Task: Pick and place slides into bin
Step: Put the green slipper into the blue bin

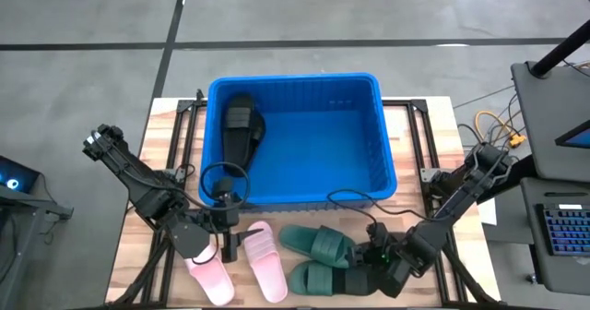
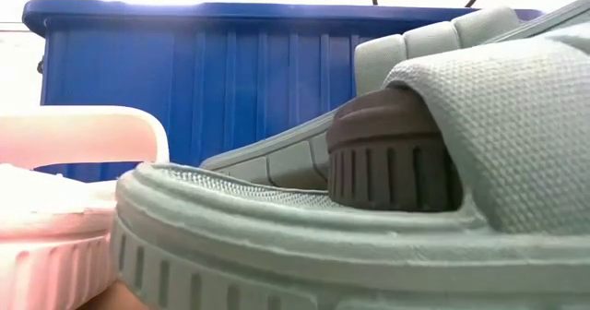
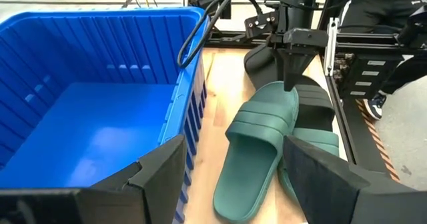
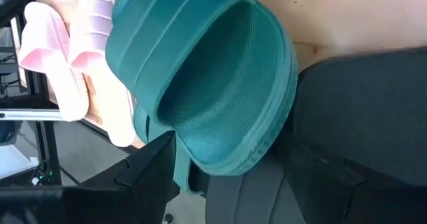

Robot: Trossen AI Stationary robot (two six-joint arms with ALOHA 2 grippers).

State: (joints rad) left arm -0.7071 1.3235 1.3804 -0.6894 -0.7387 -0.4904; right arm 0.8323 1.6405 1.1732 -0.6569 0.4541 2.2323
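Fingers [image 4: 220,177] of the right arm straddle a ribbed-strap dark green slide [image 4: 207,77].

A light wooden table [image 1: 415,144] carries everything. The blue bin [image 1: 304,139] sits on its far half, roughly centred. On the near strip in front of the bin lie two pink slides [image 1: 241,264] at the left, side by side, and two dark green slides [image 1: 321,255] to their right, near a black slide [image 3: 320,101].

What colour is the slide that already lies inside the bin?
Black. The slide lies by the left wall of the blue bin; the high view shows it best.
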